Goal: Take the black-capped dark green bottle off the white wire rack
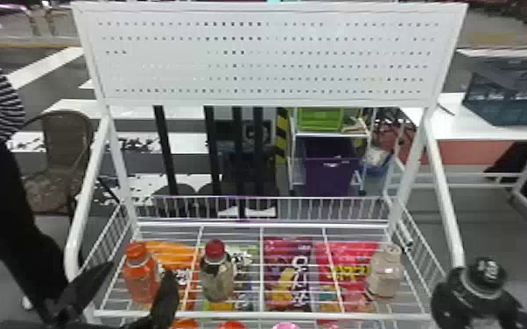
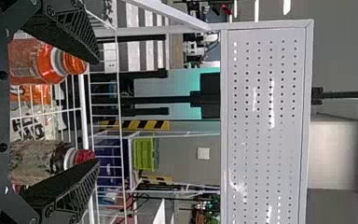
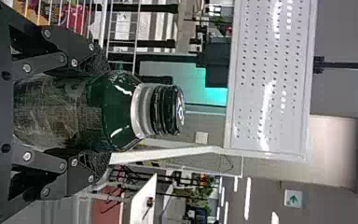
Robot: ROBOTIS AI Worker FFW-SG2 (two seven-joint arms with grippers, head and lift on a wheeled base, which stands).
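"So, what's on the left?"
"The left claw (image 1: 141, 267), fingers apart, near the orange-capped bottle (image 1: 139, 278). Then a red-capped bottle (image 1: 218, 280) stands on the white wire rack (image 1: 354, 315)."
"And at the right?"
"The right claw (image 1: 479, 292) is clamped on the black-capped dark green bottle (image 1: 485, 275), upright just beside the rack."

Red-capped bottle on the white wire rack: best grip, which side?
Mid-body, probably, coming in from the robot's side and closing left and right. The red-capped bottle stands upright, body wider than neck, and the white wire rack has barred walls at back and sides.
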